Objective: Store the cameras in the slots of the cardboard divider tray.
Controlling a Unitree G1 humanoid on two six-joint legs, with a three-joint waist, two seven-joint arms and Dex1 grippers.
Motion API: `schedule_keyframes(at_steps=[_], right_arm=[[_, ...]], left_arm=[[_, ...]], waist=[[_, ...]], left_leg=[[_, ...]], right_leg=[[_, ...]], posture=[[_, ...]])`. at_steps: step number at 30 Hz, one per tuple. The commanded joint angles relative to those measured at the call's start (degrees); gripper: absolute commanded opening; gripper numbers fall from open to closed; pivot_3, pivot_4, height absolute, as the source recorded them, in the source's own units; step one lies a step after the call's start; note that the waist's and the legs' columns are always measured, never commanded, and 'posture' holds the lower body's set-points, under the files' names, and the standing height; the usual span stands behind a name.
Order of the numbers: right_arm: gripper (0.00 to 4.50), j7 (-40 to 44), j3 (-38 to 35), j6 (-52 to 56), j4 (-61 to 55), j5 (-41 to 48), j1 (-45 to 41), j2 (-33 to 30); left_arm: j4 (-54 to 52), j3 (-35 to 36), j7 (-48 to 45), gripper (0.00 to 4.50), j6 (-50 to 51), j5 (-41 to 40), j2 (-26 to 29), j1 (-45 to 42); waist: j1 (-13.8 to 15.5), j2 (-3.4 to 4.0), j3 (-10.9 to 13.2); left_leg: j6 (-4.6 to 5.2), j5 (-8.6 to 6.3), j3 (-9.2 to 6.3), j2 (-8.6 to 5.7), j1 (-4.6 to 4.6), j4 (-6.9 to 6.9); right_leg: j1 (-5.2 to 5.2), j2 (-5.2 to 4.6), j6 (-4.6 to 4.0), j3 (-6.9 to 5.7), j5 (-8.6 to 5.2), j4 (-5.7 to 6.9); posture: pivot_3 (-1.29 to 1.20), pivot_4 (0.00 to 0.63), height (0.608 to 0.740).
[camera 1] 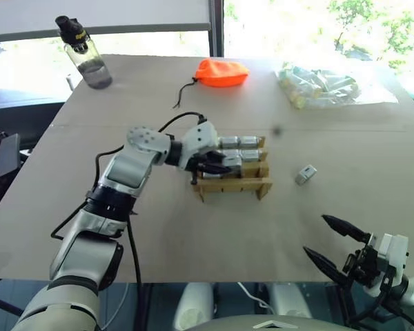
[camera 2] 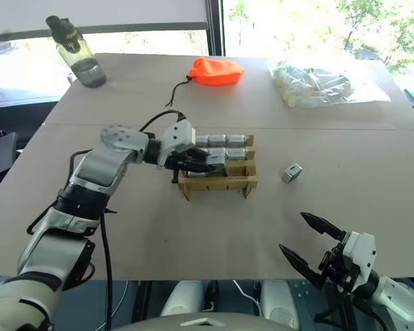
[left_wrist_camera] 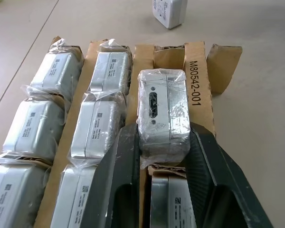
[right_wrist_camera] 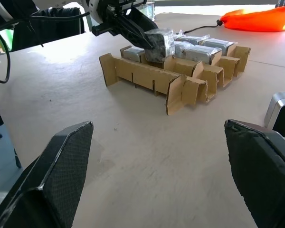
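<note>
Nearest, the right tool (camera 1: 339,243) hangs over the near right edge of the desk (camera 1: 193,234), its two black fingers spread wide and empty. Mid-desk sits the cardboard divider tray (camera 1: 233,185), brown, stepped, with notched side walls. The left tool (left_wrist_camera: 154,190) is clamped on a silver-grey camera (left_wrist_camera: 162,110) wrapped in clear film, held upright over the tray's near row. The other cameras (left_wrist_camera: 51,76), boxy and also film-wrapped, lie in the slots of the middle and far rows. The left arm covers the tray's left end, so those slots are hard to read. One loose camera (camera 1: 305,174) lies on the desk just right of the tray. Farther off lie an orange pouch (camera 1: 221,72), a clear bag (camera 1: 317,86) and a bottle (camera 1: 85,53)
</note>
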Motion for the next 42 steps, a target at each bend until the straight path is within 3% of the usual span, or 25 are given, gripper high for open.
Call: schedule_keyframes(at_steps=[1, 25, 33, 42], right_arm=[[4.38, 0.2, -1.2, -1.2, -0.1, 0.8, -0.4, -0.2], [4.38, -1.2, -1.1, -1.8, 0.9, 0.2, -2.2, 0.4], [4.50, -1.6, -1.6, -2.0, 1.8, 0.0, -2.6, 0.0], [4.50, -9.9, -2.1, 2.7, 0.4, -1.8, -6.0, 0.7]], left_arm=[[0.2, 0.0, 0.5, 0.73, -1.7, 0.7, -0.7, -1.0], [0.1, -2.6, -5.4, 0.73, -0.6, 1.3, 0.7, -0.4], [-1.5, -0.3, -5.8, 4.37, 2.4, -0.7, 0.6, -1.2], [-14.6, 8.4, -5.4, 4.37, 9.1, -10.4, 4.3, 2.9]], waist=[[0.0, 0.00, 0.0], [-0.1, -0.01, 0.0], [0.0, -0.02, 0.0], [-0.1, -0.01, 0.0]], left_leg=[[0.00, 0.00, 0.00, 0.00, 0.00, 0.00], [0.01, -0.01, 0.00, 0.00, 0.00, 0.02], [0.01, -0.01, -0.01, 0.00, 0.00, 0.03], [0.00, -0.01, -0.02, 0.03, 0.01, 0.03]], right_leg=[[0.00, 0.00, 0.00, 0.00, 0.00, 0.00], [0.02, 0.00, 0.00, 0.00, 0.00, -0.01], [0.02, -0.01, 0.00, 0.00, 0.00, 0.00], [0.02, -0.02, 0.00, 0.12, 0.00, 0.03]], posture=[[0.00, 0.150, 0.726], [0.00, 0.150, 0.726], [0.00, 0.150, 0.726], [0.00, 0.150, 0.726]])
